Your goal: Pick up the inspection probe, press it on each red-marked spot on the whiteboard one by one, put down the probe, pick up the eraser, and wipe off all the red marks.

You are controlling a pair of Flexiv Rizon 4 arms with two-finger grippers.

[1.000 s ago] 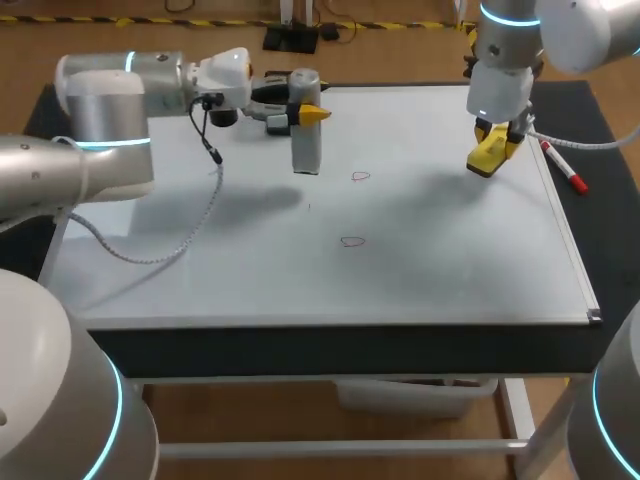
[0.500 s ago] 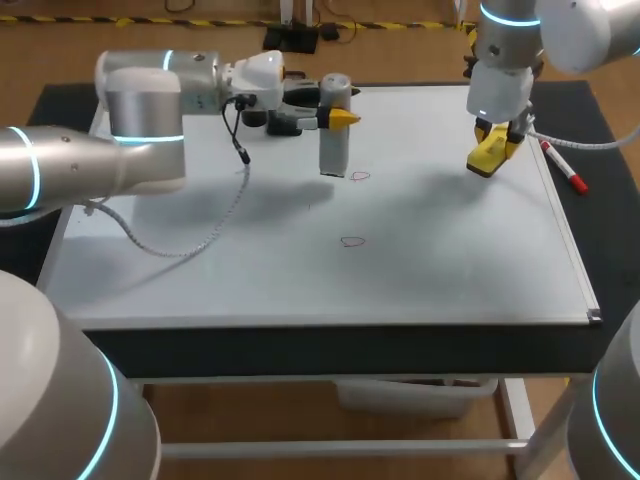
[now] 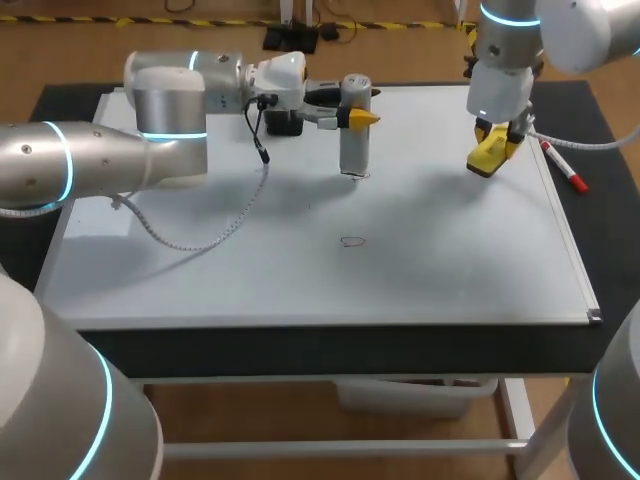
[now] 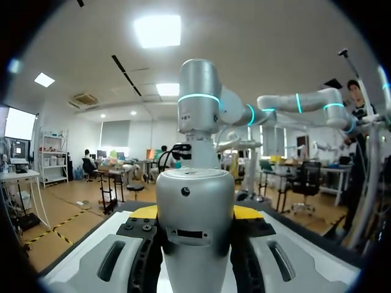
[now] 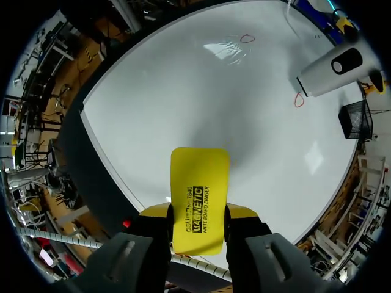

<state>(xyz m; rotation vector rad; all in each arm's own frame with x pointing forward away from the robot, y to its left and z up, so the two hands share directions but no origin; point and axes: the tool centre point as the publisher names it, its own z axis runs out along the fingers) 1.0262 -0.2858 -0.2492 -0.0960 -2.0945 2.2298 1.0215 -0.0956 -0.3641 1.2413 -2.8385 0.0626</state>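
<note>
Left arm: the probe [image 3: 354, 150] is held upright in the left end effector [image 3: 345, 117], clamped from both sides near its top; its foot is set at the far mark [image 5: 299, 100] on the whiteboard [image 3: 200, 270]
Right arm: the eraser [image 5: 198, 195] is gripped in the right end effector [image 5: 197, 213], above the board's right side
Marks: the near mark [image 3: 352, 241] is judged not yet pressed
Risk: the ink may be smeared, or the probe shifted in the grip, if it is pressed down tilted or dragged sideways towards the near mark

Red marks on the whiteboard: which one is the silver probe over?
The far mark: the probe in the left end effector stands upright at it. The near mark lies apart with nothing by it.
</note>
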